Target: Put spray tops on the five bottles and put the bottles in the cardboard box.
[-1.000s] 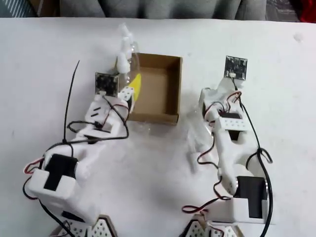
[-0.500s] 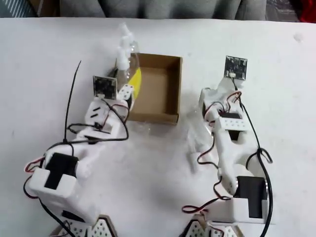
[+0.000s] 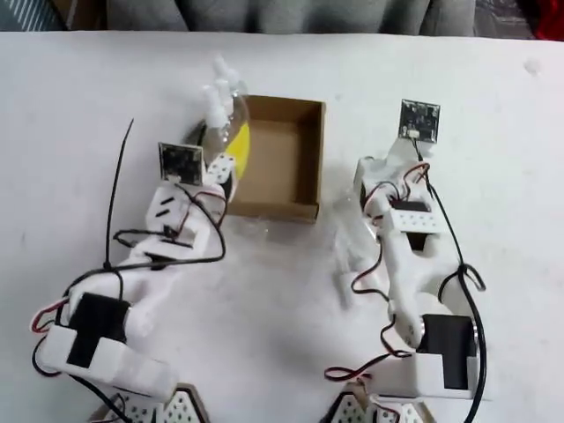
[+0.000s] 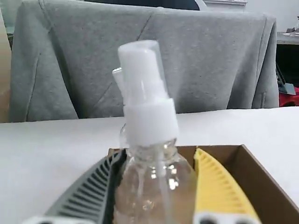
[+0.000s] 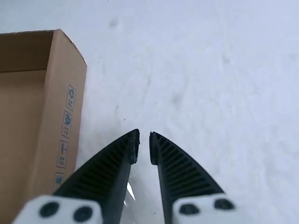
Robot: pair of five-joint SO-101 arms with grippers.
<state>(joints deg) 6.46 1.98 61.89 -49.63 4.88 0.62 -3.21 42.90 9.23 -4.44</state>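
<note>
Inspecting remotely, I found the left gripper (image 4: 158, 155) pinching the spray-topped bottle (image 4: 154, 186) at the cardboard box (image 3: 319, 159) left rim, and the right gripper (image 5: 144, 142) all but pressed together over open table (image 5: 210, 70) beside its right wall.

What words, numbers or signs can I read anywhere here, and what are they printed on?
No readable words or numbers anywhere.
On the cardboard box, outer side wall: a column of small blue printed symbols, too small and blurred to read.
On the spray bottle: no label visible.
</note>
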